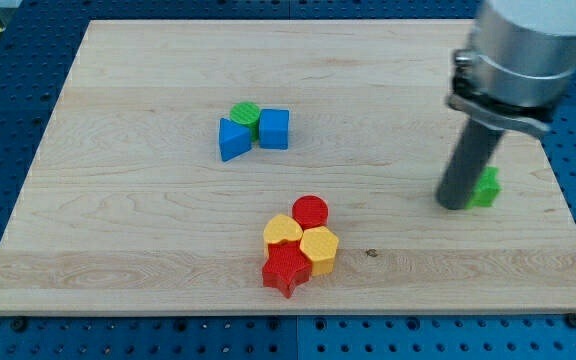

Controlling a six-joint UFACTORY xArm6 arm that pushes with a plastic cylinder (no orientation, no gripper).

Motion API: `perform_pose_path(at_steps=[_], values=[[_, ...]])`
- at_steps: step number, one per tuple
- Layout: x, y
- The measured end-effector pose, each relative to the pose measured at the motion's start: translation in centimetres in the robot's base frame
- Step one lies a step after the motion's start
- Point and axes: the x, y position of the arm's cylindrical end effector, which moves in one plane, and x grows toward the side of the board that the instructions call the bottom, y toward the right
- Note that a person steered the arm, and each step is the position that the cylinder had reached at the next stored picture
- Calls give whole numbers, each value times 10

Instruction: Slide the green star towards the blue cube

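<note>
The green star [486, 187] lies near the board's right edge, mostly hidden behind my rod. My tip [454, 204] rests on the board touching the star's left side. The blue cube [274, 129] sits at the view's upper middle, far to the left of the star. A green round block [245, 113] touches the cube on its left, and a blue triangular block [233, 138] lies left of the cube with a small gap.
A cluster sits at the lower middle: a red round block [310, 211], two yellow blocks [283, 230] [320, 247] and a red star [287, 267]. The wooden board [118, 230] lies on a blue perforated table.
</note>
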Motion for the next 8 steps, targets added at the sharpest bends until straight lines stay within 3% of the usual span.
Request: perform_pose_path(at_steps=[2,3,4,5,6,7,8], values=[[48,109],[23,138],[-32,138],[-43,106],[-39,97],[-39,138],[-9,157]])
